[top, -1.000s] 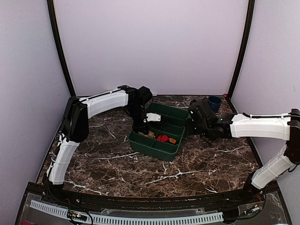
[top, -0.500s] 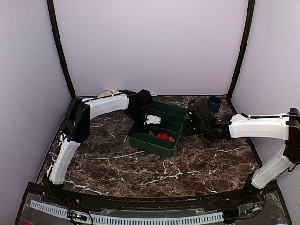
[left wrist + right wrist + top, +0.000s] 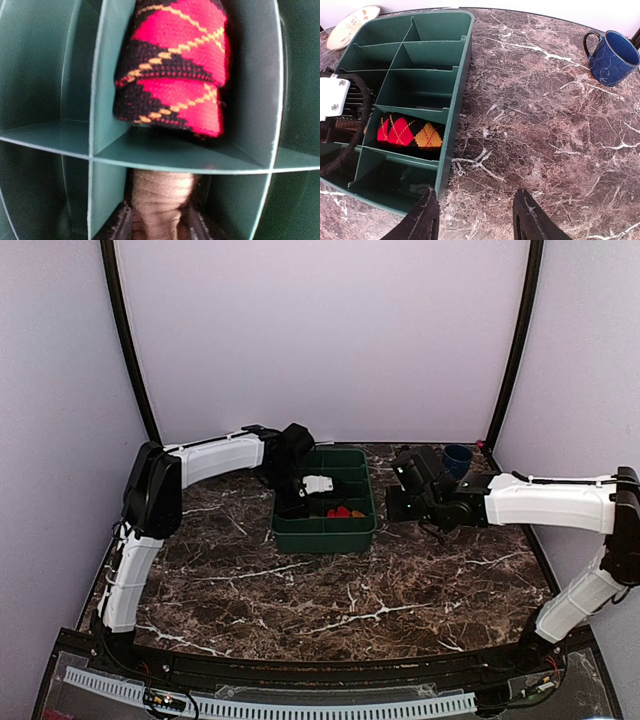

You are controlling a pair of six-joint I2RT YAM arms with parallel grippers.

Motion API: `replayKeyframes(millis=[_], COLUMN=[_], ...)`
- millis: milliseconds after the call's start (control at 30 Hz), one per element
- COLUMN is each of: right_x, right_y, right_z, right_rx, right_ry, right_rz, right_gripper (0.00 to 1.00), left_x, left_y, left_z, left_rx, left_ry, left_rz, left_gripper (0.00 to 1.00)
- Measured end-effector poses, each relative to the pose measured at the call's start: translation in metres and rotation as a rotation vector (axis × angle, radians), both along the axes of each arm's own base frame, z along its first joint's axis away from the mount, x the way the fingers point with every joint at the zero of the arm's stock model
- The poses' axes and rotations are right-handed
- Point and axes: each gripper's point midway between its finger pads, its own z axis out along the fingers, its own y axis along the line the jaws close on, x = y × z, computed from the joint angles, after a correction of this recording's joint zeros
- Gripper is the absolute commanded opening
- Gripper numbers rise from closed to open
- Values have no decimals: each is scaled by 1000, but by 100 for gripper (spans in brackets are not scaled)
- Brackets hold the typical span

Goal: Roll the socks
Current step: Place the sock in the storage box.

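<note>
The rolled black argyle sock (image 3: 172,70) sits in a compartment of the green divided tray (image 3: 165,160). It shows as a red-orange bundle in the top view (image 3: 342,511) and in the right wrist view (image 3: 410,132). My left gripper (image 3: 160,222) reaches down into the neighbouring compartment and is opening around the rolled tan-brown sock (image 3: 160,195), with a finger on each side of it. In the top view the left gripper (image 3: 300,500) is inside the tray's left half. My right gripper (image 3: 476,220) is open and empty, well above the marble beside the tray's right wall (image 3: 392,505).
The tray (image 3: 325,543) stands mid-table with several compartments (image 3: 427,50). A blue mug (image 3: 612,57) stands at the back right (image 3: 458,458). A beige plate (image 3: 352,25) lies behind the tray's far left corner.
The tray has turned from skewed to square with the table and shifted back. My left gripper moved back-left with the tan sock. My right gripper swung slightly back.
</note>
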Motion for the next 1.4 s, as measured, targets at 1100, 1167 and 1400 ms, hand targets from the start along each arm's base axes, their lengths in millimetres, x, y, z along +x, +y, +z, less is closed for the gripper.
replayKeyframes(millis=[1100, 1167, 1400], right_x=[-1, -1, 0], right_y=[14, 14, 14], right_z=[14, 14, 14], right_rx=[-10, -11, -21], right_ry=[62, 62, 60], right_rz=[40, 40, 45], right_gripper=[48, 48, 49], left_x=[15, 16, 20], left_y=[-9, -8, -6], left_z=[40, 49, 102], left_rx=[-102, -113, -194], left_ry=[-8, -22, -84], left_rz=[332, 347, 400], left_gripper=[52, 52, 52])
